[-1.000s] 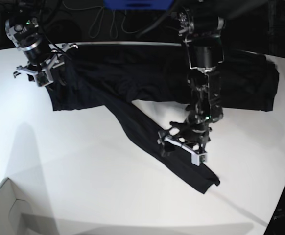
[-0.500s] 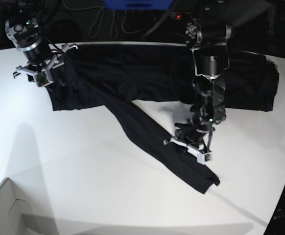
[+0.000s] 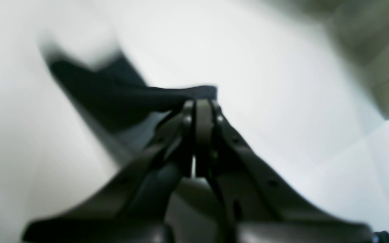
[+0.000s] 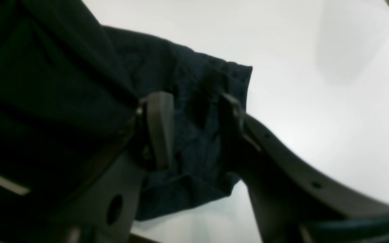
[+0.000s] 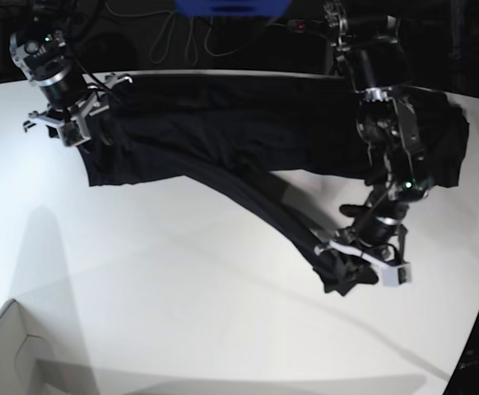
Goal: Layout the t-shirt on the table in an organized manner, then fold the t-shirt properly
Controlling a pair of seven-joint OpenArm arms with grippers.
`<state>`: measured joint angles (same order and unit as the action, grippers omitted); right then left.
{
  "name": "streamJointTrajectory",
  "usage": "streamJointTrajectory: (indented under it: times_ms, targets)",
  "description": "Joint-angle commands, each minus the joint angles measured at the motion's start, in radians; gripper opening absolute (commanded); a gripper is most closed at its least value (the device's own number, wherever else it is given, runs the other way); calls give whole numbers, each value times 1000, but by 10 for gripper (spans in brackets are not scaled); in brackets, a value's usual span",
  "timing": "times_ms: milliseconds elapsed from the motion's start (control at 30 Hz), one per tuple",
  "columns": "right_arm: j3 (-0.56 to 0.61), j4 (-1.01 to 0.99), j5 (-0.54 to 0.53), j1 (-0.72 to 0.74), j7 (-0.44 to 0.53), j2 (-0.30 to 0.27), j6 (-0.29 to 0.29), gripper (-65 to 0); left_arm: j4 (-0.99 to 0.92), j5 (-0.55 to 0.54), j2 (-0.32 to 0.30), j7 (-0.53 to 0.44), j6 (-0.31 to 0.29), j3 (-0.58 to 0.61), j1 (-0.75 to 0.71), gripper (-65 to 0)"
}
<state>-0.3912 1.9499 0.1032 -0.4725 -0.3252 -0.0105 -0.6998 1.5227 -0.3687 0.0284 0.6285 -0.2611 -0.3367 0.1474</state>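
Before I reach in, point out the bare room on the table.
The table is bare along the near side, between the white box corner and the left gripper shut on the t-shirt sleeve. The far strip is crowded: shirt body and the right gripper.

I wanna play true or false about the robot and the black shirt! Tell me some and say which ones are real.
1. The left gripper is shut on the t-shirt, pinching its long sleeve. True.
2. The t-shirt is bright red. False: it is plain black.
3. The right gripper has its jaws apart, with shirt fabric between them. True.
4. The t-shirt is neatly folded into a small square. False: it lies spread across the table, one sleeve stretched out.
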Motion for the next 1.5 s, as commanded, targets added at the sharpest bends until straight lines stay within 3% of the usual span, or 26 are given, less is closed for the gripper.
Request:
streamJointTrajectory:
  times_ms: [0, 300, 467, 600, 1367, 1467]
  targets:
    - [-2, 15, -18, -1, 25, -6, 2, -417, 66, -19, -9, 3, -4, 1, -19, -650]
    - [-1, 15, -20, -2, 25, -7, 2, -418, 393, -45, -20, 6, -11, -209, -305, -650]
    - [25, 15, -20, -1, 25, -9, 2, -419, 419, -221, -31, 6, -13, -345, -427, -650]
    - [57, 15, -18, -2, 25, -9, 2, -419, 418, -287, -31, 6, -14, -427, -477, -650]
    - [99, 15, -20, -18, 25, -4, 2, -420, 418, -303, -20, 6, -16, -431, -642, -650]
    - [99, 15, -20, -18, 25, -4, 2, -420, 418, -347, -23, 6, -17, -436, -662, -650]
